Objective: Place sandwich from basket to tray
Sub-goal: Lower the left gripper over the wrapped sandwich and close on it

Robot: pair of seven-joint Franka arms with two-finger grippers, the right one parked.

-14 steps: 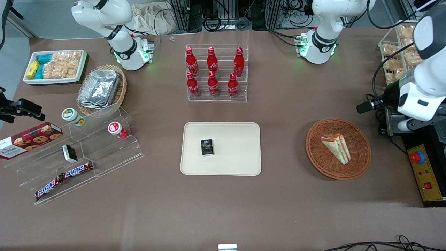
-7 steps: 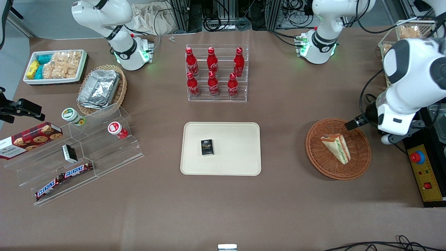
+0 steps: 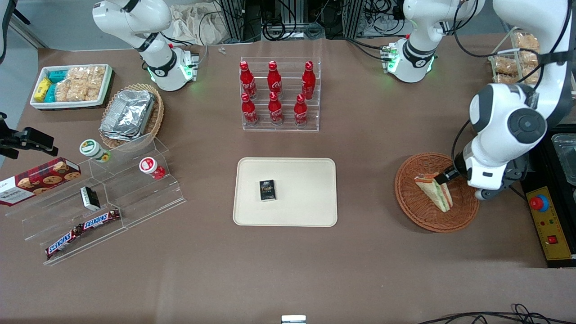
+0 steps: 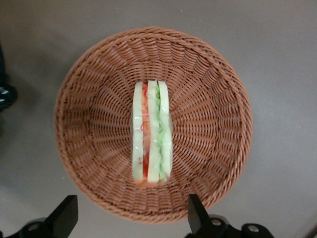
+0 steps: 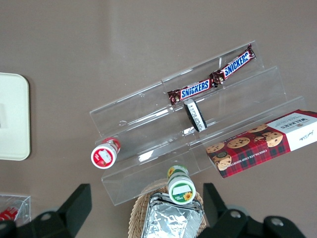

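Observation:
The sandwich (image 3: 434, 191) lies in the round reddish-brown wicker basket (image 3: 411, 209) toward the working arm's end of the table. In the left wrist view the sandwich (image 4: 151, 139) shows edge-on, pale bread with red and green layers, in the middle of the basket (image 4: 210, 99). My left gripper (image 3: 449, 174) hangs above the basket, over the sandwich's thick end. It is open, and its two black fingers (image 4: 196, 214) stand wide apart with nothing between them; the gripper (image 4: 131, 218) touches nothing. The beige tray (image 3: 297, 168) lies mid-table.
A small black box (image 3: 267, 190) lies on the tray. A clear rack of red bottles (image 3: 279, 94) stands farther from the front camera than the tray. A yellow control box (image 3: 550, 222) sits beside the basket. Clear stepped shelves (image 3: 103, 198) with snacks stand toward the parked arm's end.
The left arm has swung in from the table's edge and come down over the basket, its gripper now above the sandwich. The sandwich, basket and tray have not moved.

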